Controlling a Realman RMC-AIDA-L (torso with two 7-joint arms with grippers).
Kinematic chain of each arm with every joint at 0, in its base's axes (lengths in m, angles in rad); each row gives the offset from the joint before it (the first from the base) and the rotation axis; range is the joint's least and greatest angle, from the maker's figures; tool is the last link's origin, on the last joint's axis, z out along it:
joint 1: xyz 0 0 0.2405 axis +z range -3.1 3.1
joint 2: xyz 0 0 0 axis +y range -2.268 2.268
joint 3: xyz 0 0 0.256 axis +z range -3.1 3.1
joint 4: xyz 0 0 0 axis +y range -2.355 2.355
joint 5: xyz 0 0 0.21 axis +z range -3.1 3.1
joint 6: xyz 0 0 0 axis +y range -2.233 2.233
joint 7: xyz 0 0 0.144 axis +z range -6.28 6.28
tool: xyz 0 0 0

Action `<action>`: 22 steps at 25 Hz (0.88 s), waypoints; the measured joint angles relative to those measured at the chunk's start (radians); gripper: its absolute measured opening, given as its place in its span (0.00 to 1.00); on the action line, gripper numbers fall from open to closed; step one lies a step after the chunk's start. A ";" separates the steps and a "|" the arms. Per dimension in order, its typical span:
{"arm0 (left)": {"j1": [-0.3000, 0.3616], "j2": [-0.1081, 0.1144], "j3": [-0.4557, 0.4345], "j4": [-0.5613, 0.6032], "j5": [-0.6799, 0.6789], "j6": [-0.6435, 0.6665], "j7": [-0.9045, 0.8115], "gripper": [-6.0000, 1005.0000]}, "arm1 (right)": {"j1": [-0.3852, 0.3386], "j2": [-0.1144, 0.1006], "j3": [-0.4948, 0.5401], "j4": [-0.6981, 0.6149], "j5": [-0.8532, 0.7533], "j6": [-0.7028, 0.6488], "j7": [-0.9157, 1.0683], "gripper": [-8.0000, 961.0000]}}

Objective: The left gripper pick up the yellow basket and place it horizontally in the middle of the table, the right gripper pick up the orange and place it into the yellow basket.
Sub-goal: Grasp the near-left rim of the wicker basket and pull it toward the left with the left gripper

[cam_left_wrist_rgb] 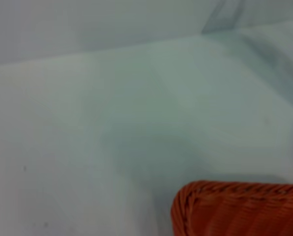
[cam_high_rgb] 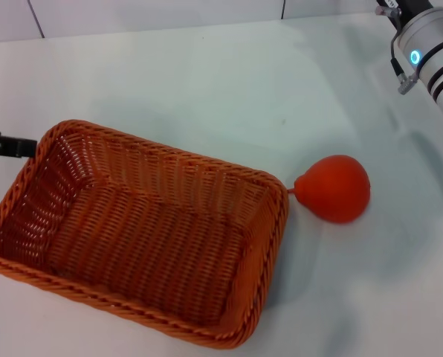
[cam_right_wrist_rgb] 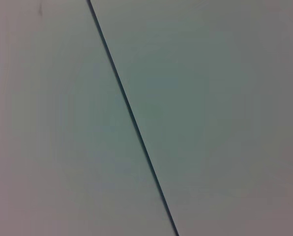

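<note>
Basket [cam_high_rgb: 136,238]: sat on table [cam_high_rgb: 207,82], tilted diagonally. Orange [cam_high_rgb: 334,188]: just beside its right end, outside. Left gripper [cam_high_rgb: 10,145]: at far-left rim, possibly touching; not gripping. Right gripper: up in the far right corner.

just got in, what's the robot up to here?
A basket-and-fruit job. The left gripper is at the far left corner of the wicker basket, which sits at an angle on the white table; it isn't gripping the rim. The orange lies on the table just off the basket's right end, not inside. The right arm is up in the far right corner, away from the fruit.
</note>
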 joint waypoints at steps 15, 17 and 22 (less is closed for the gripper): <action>-0.063 -0.051 0.092 -0.009 0.238 -0.015 -0.120 0.78 | 0.009 0.000 0.013 -0.006 0.000 0.027 0.000 0.76; -0.063 -0.060 0.109 -0.009 0.259 -0.025 -0.121 0.78 | 0.009 0.000 0.015 -0.005 0.000 0.027 0.000 0.76; -0.074 -0.086 0.127 -0.018 0.328 -0.045 -0.122 0.78 | 0.008 0.000 0.023 -0.006 0.000 0.028 0.000 0.77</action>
